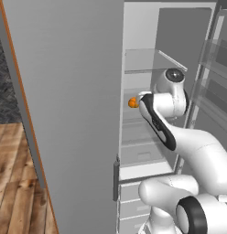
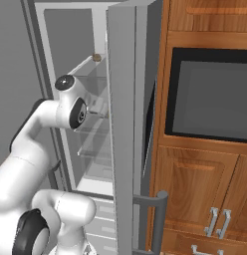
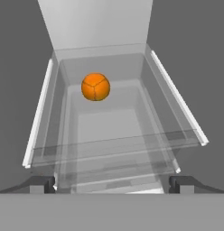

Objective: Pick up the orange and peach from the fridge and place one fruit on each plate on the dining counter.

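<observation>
A: Left base view first: how does the arm stand?

B: It rises from the lower right, bends at a dark-banded elbow and reaches forward into the open fridge (image 1: 147, 27), the wrist level with the middle shelves. The orange (image 1: 132, 103) shows just at the left of the wrist, inside the white interior.

A: And from the hand?

B: The hand view looks along the end effector (image 3: 112, 184) into the fridge, over clear glass shelves (image 3: 118, 149). Its two dark fingertips (image 3: 42, 183) stand far apart at the lower corners, nothing between them. The orange sits on a glass shelf ahead, a little to the left, well apart from the fingers.

A: Any writing or labels?

B: None readable. In the right base view, the fridge door (image 2: 126, 124) stands open beside brown wooden cabinets (image 2: 195, 194) and a dark built-in oven (image 2: 210, 94).
</observation>
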You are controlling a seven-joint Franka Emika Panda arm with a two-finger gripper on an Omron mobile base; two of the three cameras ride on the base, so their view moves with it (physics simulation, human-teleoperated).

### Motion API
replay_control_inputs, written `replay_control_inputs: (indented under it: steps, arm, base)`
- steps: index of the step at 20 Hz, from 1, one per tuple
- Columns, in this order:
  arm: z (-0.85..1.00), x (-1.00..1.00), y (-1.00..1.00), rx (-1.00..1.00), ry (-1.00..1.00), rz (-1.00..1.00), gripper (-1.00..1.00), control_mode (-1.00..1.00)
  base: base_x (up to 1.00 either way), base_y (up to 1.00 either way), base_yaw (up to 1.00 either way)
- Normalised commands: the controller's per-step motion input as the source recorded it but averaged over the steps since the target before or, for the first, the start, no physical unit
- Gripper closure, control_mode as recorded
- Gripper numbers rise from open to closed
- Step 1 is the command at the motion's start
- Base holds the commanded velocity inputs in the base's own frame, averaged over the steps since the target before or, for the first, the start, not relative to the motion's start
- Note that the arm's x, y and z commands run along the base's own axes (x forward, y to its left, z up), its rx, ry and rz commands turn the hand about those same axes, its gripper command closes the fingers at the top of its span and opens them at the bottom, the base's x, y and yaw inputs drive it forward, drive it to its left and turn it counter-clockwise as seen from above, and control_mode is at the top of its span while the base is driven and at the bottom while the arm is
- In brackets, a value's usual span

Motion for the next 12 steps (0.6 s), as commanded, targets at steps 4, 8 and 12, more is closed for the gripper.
replay_control_inputs:
  steps: [4, 8, 12]
  arm:
    - [-0.01, 0.26, 0.00, 0.00, 0.00, 0.00, -1.00, -1.00]
    - [-0.09, 0.19, 0.02, 0.00, 0.00, 0.00, -1.00, -1.00]
    - [-0.23, 0.08, 0.02, 0.00, 0.00, 0.02, -1.00, -1.00]
  base:
    - [0.00, 0.00, 0.00]
    - [0.00, 0.00, 0.00]
    - [0.00, 0.00, 0.00]
